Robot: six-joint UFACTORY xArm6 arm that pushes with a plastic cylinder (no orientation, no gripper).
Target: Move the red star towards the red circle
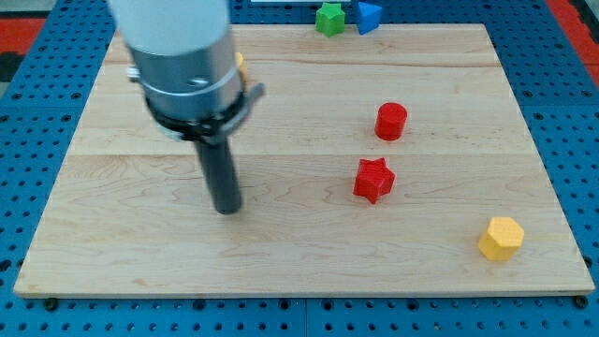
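The red star (372, 180) lies on the wooden board (131, 243), right of centre. The red circle (390, 121), a short cylinder, stands just above it and slightly to the right, a small gap apart. My tip (227, 210) rests on the board well to the left of the red star, touching no block. The arm's grey body (182, 56) fills the view's upper left.
A yellow hexagon (501, 238) lies near the board's lower right corner. A green block (329, 18) and a blue block (367, 16) sit at the top edge. A bit of a yellow block (241, 64) peeks out behind the arm.
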